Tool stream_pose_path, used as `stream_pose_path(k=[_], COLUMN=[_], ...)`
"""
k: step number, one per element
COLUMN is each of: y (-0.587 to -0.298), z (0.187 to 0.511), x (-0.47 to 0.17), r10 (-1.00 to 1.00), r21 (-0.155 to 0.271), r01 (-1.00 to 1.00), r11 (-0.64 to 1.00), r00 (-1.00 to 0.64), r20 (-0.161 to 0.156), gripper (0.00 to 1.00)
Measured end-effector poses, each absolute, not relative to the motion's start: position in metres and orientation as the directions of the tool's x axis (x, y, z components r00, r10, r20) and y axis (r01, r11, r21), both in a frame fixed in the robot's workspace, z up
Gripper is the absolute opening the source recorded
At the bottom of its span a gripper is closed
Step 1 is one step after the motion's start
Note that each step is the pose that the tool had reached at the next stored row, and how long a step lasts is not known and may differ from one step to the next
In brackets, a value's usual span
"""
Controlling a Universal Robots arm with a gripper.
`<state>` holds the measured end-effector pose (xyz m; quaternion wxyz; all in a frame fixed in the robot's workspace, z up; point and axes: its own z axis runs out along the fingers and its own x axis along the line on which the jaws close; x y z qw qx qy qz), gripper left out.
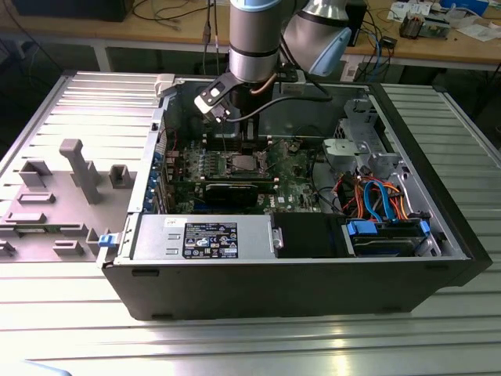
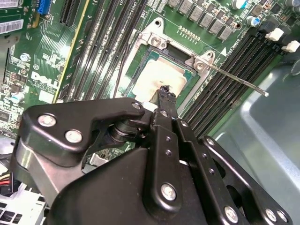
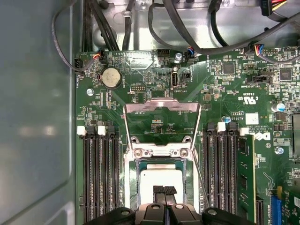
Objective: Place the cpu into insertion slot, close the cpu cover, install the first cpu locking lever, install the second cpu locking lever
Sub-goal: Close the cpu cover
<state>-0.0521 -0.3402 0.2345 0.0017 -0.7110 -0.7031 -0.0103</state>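
Observation:
The cpu, a silver-grey square, lies flat in the insertion slot on the green motherboard; the second wrist view shows the cpu too. The cpu cover stands tilted up and open on its hinge beyond the socket. Two thin metal locking levers are raised and unlatched, one on each side of the socket. One lever sticks out over the memory slots. My gripper is shut, its tips just over the chip's near edge. In the exterior view the socket lies under the arm.
The open computer case lies on a ribbed metal table. Black memory slots flank the socket on both sides. Cables run along the case wall beyond the board. A power supply and drive bays fill the case's near side.

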Motion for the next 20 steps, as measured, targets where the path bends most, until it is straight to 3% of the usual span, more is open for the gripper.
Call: stream_pose_path(k=[20], y=[-0.34], z=[0.264], x=[-0.052], r10=[1.0], r21=[0.014], r01=[1.0], r11=[-0.011], r00=[0.011], r20=[0.017], gripper=[0.11])
